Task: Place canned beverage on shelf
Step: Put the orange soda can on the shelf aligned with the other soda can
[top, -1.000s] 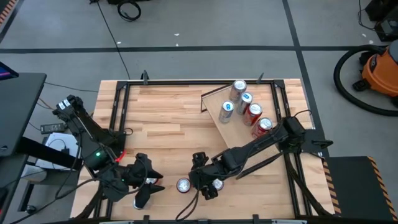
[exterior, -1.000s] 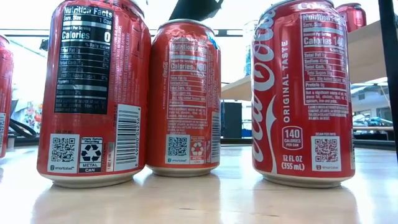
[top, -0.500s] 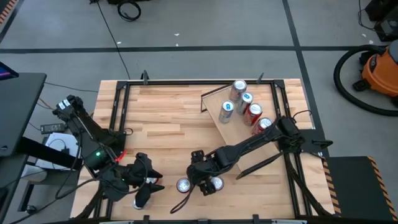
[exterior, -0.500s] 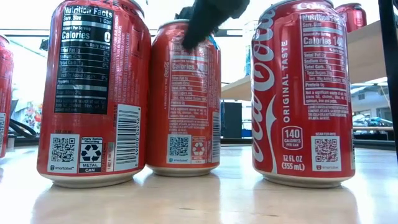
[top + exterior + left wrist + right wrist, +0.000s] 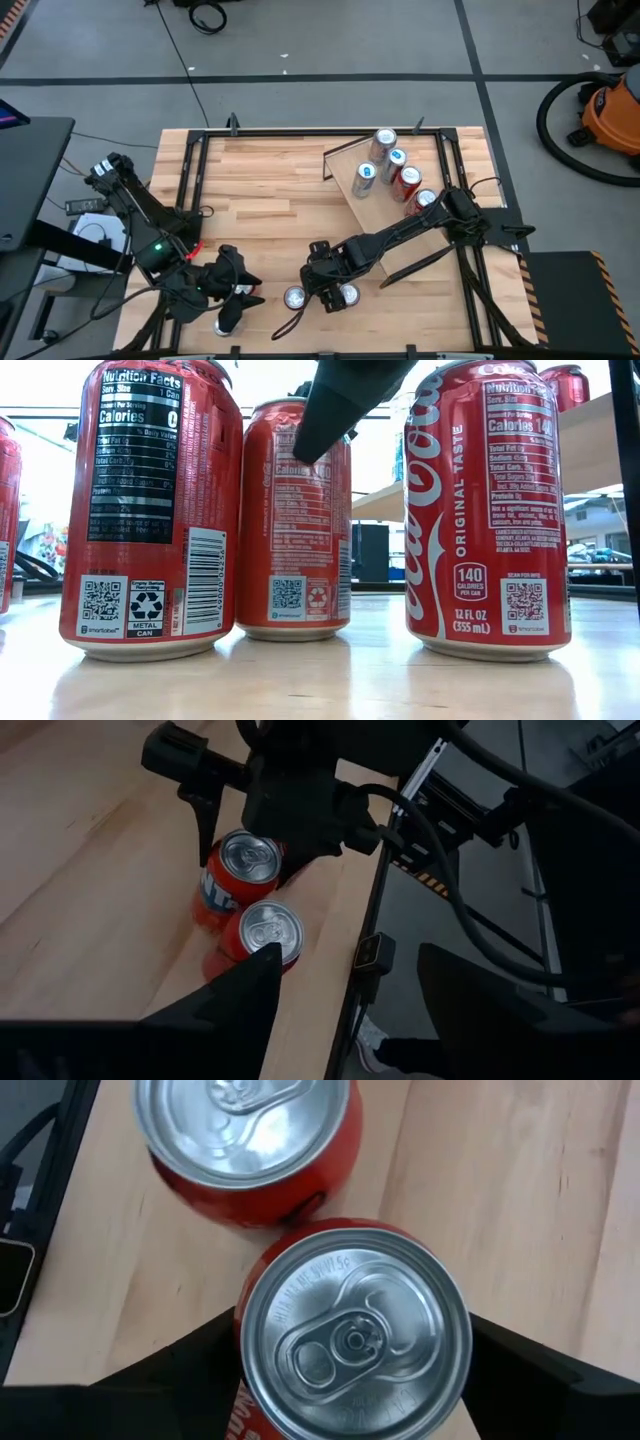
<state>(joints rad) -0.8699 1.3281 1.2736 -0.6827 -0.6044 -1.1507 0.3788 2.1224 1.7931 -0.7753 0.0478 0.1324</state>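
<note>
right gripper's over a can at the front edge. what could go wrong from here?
1. The neighbour can touches the target can; lifting may drag or tip it.
2. Right gripper straddles the target near the table edge; a slip could knock a can off.
3. The shelf already carries cans, so placing could bump them.

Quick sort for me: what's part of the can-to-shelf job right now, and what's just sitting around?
In the job:
- right gripper, closing around a red can
- shelf, five cans on it
- neighbouring red can

Lying about:
- left gripper, waiting at the table's near edge
- orange vacuum on the floor
</note>
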